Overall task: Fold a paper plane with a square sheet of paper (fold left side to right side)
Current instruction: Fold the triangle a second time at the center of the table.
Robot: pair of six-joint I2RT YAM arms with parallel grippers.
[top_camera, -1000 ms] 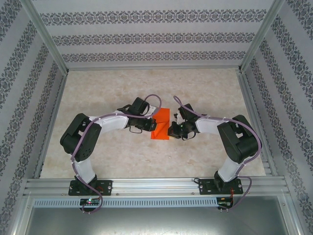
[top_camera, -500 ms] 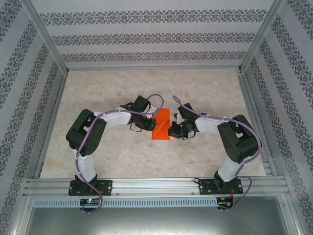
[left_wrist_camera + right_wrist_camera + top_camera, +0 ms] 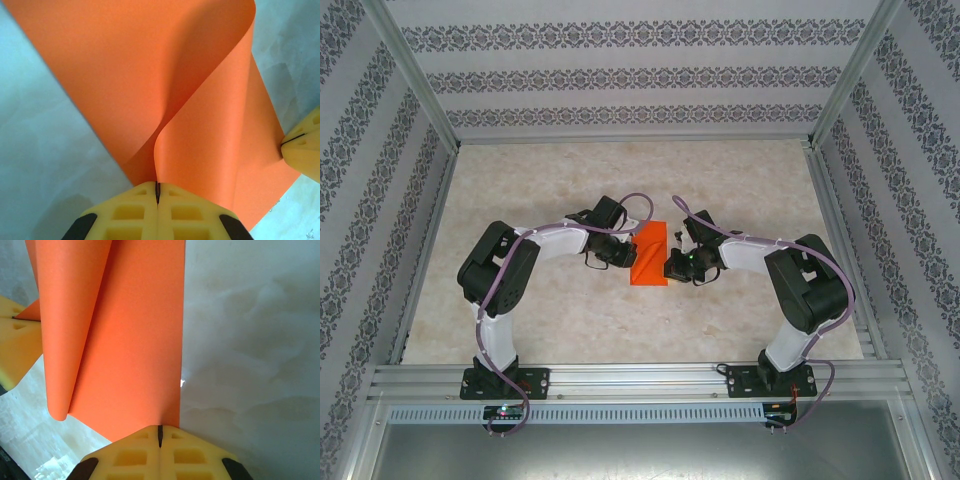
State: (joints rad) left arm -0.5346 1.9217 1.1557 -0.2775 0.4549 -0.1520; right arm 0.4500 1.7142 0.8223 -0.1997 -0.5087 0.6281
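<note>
As left tool (image 3: pixel 157 192), right tool (image 3: pixel 160 432) pinch, paper (image 3: pixel 651 255) (between)

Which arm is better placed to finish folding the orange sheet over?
Left. The left fingers pinch the lifted, curling left edge of the sheet; the right fingers only hold the flat right edge.

Light: bright, even and diffuse in the top view.
Shadows: faint and soft on the surface (image 3: pixel 620 320); deeper shade inside the curl of the paper (image 3: pixel 210 65).
Glare: small bright patch on the surface, right wrist view, lower left.
Focus: top view sharp; surface mottling blurred in the wrist views.
Cast: bluish in the left wrist view.
</note>
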